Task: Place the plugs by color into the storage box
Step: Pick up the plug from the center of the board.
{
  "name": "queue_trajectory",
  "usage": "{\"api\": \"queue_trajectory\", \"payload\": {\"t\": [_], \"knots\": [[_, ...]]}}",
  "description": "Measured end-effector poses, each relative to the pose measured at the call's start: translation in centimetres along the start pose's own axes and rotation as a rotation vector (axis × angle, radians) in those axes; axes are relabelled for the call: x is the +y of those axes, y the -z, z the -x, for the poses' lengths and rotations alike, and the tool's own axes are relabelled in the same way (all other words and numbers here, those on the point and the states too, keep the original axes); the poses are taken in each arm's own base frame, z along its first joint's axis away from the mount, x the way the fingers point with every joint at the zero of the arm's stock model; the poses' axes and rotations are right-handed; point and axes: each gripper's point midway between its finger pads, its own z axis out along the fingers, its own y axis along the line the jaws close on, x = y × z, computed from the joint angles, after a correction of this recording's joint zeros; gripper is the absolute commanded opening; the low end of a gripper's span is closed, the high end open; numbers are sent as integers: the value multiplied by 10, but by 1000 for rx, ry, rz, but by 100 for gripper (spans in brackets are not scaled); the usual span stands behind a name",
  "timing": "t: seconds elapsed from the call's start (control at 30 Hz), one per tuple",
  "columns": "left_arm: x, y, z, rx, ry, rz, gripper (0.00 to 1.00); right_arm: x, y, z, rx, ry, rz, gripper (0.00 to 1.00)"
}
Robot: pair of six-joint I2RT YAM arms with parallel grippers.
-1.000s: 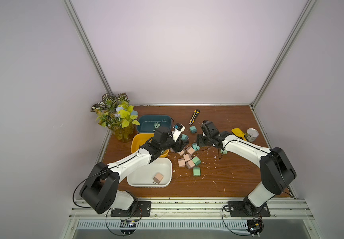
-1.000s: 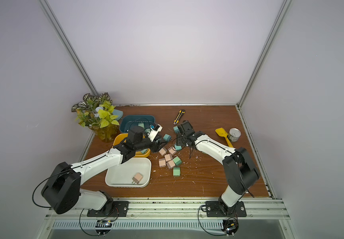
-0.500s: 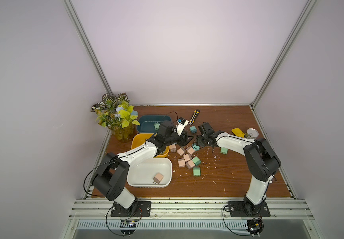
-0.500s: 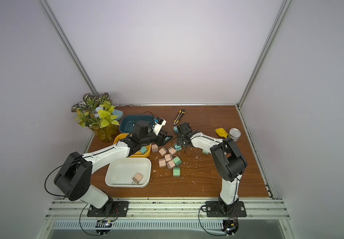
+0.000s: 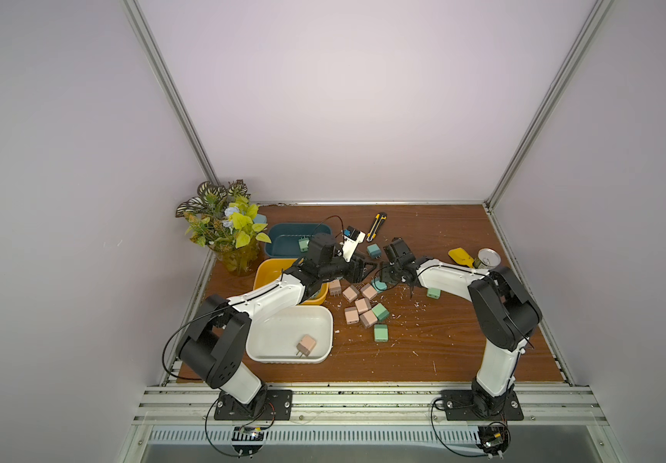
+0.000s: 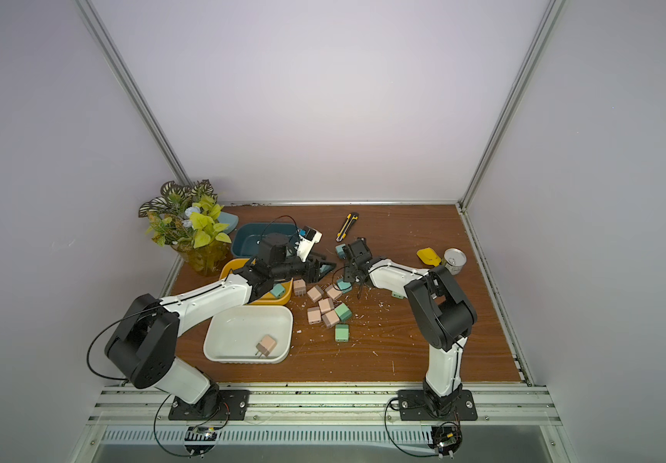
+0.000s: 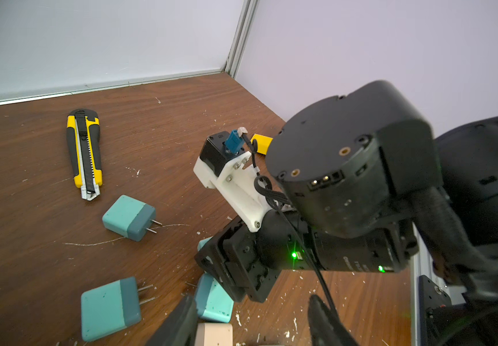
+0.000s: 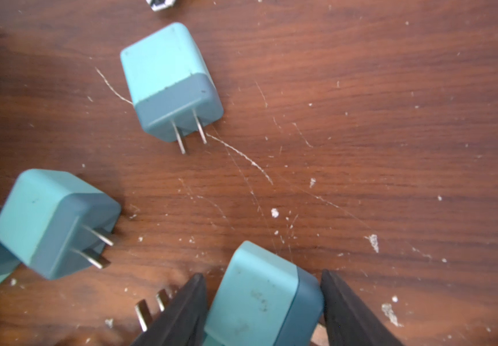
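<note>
Loose plugs lie mid-table: several pink-tan ones (image 5: 357,304), mint green ones (image 5: 381,332) and teal-blue ones (image 5: 374,250). My right gripper (image 8: 261,274) is down at the pile (image 5: 389,276), open around a teal-blue plug (image 8: 262,299) that rests on the wood. My left gripper (image 7: 253,323) stands open just left of it (image 5: 365,272), with a pink plug (image 7: 214,334) beside one finger. The white box (image 5: 289,360) holds a pink plug (image 5: 306,344). The dark teal box (image 5: 283,230) holds a green plug (image 5: 303,243). The yellow box (image 6: 229,267) holds a teal plug (image 6: 278,289).
A yellow utility knife (image 5: 375,226) lies behind the pile. A potted plant (image 5: 227,228) fills the back left corner. A tin can (image 5: 487,258) and a yellow piece (image 5: 460,256) sit at the right edge. White crumbs dot the wood.
My left gripper has reached further right toward the pile. The right arm's elbow has swung back and up, and its jaws have come down open around the teal-blue plug.
</note>
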Motion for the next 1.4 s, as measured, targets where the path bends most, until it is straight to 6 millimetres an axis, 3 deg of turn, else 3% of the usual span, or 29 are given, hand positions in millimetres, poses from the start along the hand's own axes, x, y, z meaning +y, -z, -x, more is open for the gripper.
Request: {"api": "queue_trajectory", "payload": {"t": [0.2, 0.67, 0.8, 1.07, 1.27, 1.4], "knots": [[-4, 0, -1, 5, 20, -25, 61, -3, -2, -6, 9, 3, -5, 67], [-4, 0, -6, 11, 33, -30, 60, -3, 4, -14, 24, 28, -22, 50], [-6, 2, -2, 2, 27, -30, 60, -1, 16, -12, 16, 43, -26, 48], [-13, 16, 17, -51, -12, -15, 60, 6, 54, 13, -70, 29, 14, 47], [-12, 28, 16, -62, -29, 31, 60, 29, 77, 20, -107, 35, 107, 46], [-10, 47, 29, -92, -57, 112, 60, 60, 87, 11, -93, 76, 191, 46]]}}
